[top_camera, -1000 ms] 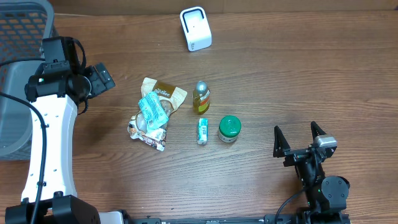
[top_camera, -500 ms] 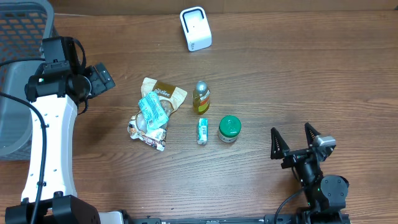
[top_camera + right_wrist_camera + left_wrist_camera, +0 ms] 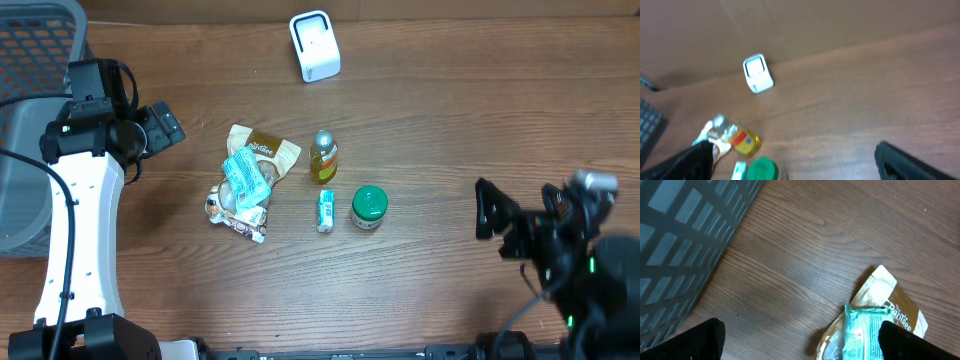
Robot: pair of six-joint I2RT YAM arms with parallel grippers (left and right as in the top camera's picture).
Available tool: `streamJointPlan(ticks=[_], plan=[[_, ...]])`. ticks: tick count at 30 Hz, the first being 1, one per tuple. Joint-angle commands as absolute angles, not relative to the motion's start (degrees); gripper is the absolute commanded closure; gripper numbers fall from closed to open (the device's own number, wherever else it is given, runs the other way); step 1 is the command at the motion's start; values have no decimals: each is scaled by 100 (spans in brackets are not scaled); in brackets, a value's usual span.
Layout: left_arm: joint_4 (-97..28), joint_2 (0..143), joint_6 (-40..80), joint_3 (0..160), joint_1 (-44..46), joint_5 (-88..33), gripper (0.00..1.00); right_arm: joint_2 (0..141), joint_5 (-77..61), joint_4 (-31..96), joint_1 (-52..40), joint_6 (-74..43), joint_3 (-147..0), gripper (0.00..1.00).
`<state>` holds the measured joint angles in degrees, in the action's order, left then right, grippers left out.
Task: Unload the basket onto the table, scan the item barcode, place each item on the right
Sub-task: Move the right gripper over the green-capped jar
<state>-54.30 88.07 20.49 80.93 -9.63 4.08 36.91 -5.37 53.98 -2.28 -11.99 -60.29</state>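
Several items lie mid-table: a teal packet [image 3: 245,178] on a brown-and-white pouch [image 3: 268,150], a small bottle of yellow liquid [image 3: 323,157], a teal-and-white tube [image 3: 325,210] and a green-lidded jar [image 3: 368,207]. The white barcode scanner [image 3: 315,46] stands at the far edge. My left gripper [image 3: 163,127] hangs open, left of the packets, holding nothing; the teal packet [image 3: 864,335] lies by its right finger [image 3: 907,342]. Blurred at the right, my right gripper [image 3: 515,208] is open and empty. Its camera shows the scanner [image 3: 758,73], the bottle [image 3: 741,140] and the jar [image 3: 762,170].
A grey mesh basket [image 3: 30,90] fills the left edge of the table, next to the left arm; its wall shows in the left wrist view [image 3: 685,245]. A brown wall runs behind the scanner.
The right arm has risen and swung right, and is blurred with motion. The left arm and all items stay put.
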Motion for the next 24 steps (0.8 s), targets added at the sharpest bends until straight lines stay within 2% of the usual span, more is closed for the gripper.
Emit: streamJointPlan(ticks=[1,6,8,9,10,11,17,24], plan=[[-5413,8774,1970,8138,-969,399,0,5015,-1225,6110,-217,-1269,-6934,0],[-5413,8774,1970,8138,-969,399,0,6458,-2956,5940,-217,-1269,-7188,0],[-5413,8774,1970,8138,-969,399,0,7387,-4169,5708,-235,-1343,-7185,0],[-5413,8774,1970,8138,-969,399,0,7557,-4215,5704,-261,-1446,-7185,3],[-5413,8774,1970,8138,-969,399,0,7887,-3994,5739,-381,-1706,-7185,9],[-5413,8774,1970,8138,-969,399,0,8197,-3299,5778,-639,-2156,-7185,9],[-5413,8774,1970,8138,-969,399,0,8851,-423,5771,-2062,-3955,-7185,4],[-5413,8774,1970,8138,-969,399,0,9026,836,5760,-3094,-5321,-7164,0]])
